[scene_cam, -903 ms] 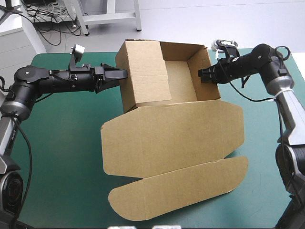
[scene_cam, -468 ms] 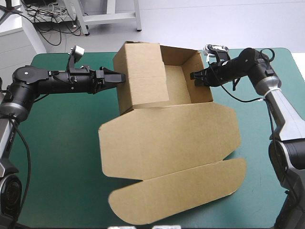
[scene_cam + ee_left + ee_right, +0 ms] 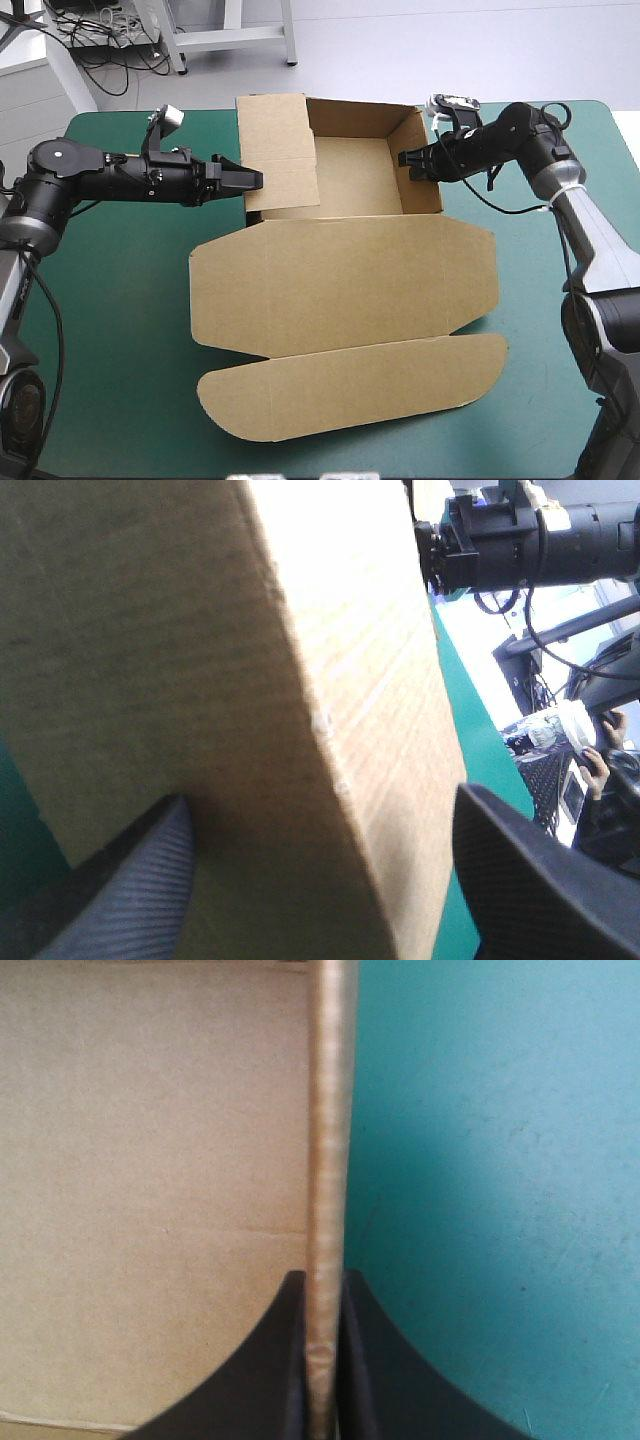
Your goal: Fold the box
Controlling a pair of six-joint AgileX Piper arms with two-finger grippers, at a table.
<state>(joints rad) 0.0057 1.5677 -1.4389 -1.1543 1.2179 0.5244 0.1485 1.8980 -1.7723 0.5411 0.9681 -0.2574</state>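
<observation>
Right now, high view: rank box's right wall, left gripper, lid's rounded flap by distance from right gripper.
1. Right wall: pinched in the right gripper.
2. Left gripper: opposite, left side.
3. Rounded flap: near side, toward the robot.

1. Robotics lab for sure, somebody's home.
2. Black robot arm (image 3: 100,172) mid-left and a second arm (image 3: 575,200) at right, over a teal-green table (image 3: 120,320).
3. Tangle of cables (image 3: 100,40) on the pale floor (image 3: 450,50), upper left.
4. White metal frame legs (image 3: 232,30) along the top.
</observation>
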